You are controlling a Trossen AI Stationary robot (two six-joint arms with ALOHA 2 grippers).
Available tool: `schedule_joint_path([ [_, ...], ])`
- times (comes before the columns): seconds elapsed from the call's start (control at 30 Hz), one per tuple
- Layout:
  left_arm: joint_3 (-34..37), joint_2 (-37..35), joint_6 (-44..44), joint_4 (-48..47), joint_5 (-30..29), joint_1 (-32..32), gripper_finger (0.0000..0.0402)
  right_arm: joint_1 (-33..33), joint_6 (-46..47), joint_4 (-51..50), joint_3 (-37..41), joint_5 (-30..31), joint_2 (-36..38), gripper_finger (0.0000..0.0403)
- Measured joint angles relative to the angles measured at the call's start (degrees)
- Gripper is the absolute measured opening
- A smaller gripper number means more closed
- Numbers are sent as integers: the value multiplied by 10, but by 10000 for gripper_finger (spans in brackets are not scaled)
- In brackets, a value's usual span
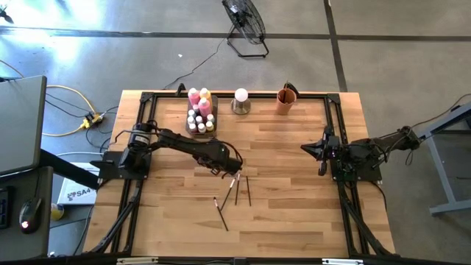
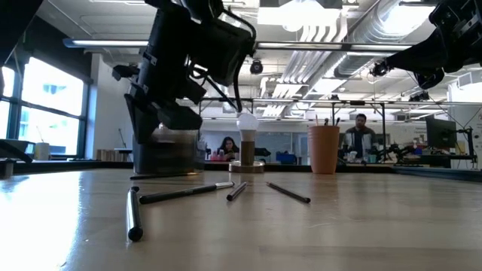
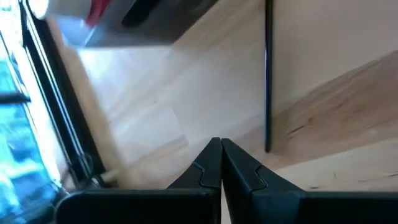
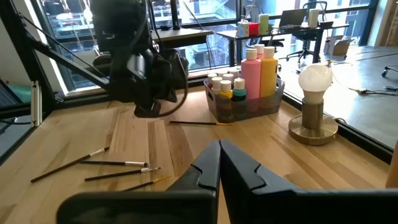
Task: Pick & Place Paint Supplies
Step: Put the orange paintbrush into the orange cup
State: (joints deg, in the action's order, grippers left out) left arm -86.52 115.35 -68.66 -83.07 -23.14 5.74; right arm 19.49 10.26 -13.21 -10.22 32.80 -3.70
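The paintbrushes point(image 1: 237, 189) lie flat, long axes running near-to-far, just beside the left gripper point(image 1: 234, 166), whose fingers are closed, holding nothing.

Overhead looks straight down; low camera level at tabletop; both share paintbrushes point(image 1: 237, 190).

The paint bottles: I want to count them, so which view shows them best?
The right wrist view: the paint bottles stand unblocked in their clear tray. The high view shows small caps; low view hides them behind the arm; left wrist shows a blurred edge.
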Motion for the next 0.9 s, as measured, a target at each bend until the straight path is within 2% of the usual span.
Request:
schedule_joint_path([
  [0.17, 22, 0, 116, 45, 6, -27, 0, 0, 0, 0, 0, 0, 0, 2],
  [0.3, 51, 0, 189, 99, 34, -49, 0, 0, 0, 0, 0, -8, 0, 2],
  [0.5, 66, -6, 233, 97, 77, -63, 0, 0, 0, 0, 0, -15, 0, 2],
  [0.6, 66, -28, 256, 96, 89, -61, 0, 0, 0, 0, 0, -15, 0, 2],
  [0.7, 65, -62, 271, 95, 126, -61, 0, 0, 0, -1, 0, -15, 0, 2],
  [0.8, 65, -94, 287, 105, 134, -57, 0, 0, 1, -1, 0, -15, 0, 2],
  [0.9, 65, -114, 307, 132, 117, -44, 0, 0, 2, 1, 0, -15, 0, 2],
])
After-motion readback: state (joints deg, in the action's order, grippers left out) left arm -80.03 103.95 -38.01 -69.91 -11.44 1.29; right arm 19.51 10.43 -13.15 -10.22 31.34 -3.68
